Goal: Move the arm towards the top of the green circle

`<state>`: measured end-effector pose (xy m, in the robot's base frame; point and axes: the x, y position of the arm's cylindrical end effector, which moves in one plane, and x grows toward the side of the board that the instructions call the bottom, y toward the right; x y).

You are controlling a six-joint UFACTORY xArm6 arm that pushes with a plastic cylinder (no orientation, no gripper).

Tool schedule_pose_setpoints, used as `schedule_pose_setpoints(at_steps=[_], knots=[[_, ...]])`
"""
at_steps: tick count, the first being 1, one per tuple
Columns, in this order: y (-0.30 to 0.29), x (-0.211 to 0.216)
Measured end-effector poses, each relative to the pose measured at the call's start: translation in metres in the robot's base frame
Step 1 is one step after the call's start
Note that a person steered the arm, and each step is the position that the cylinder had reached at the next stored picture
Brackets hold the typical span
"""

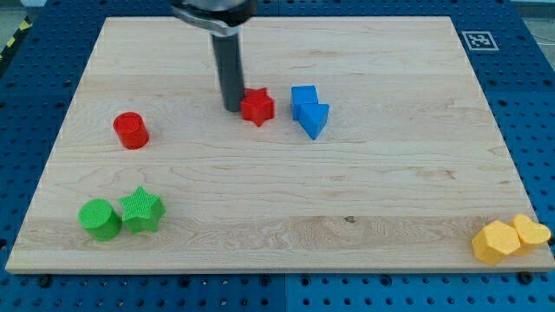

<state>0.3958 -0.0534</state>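
Camera view, my tip point(232, 107) beside red star point(257, 107), green circle point(100, 218) well apart

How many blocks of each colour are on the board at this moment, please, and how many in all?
Red: 2, the red cylinder and the red star, which sits right beside my tip.
Blue: 2, the blue cube and the blue triangle.
Green: 2, the green circle and the green star.
Yellow: 2, yellow blocks and.
Total: 8.
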Motion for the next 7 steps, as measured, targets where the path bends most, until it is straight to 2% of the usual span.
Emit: schedule_pose_setpoints(at_steps=[2,4,6,7], knots=[[0.032,0.005],[0.033,0.005],[-0.131,-0.012],[-0.186,0.019]])
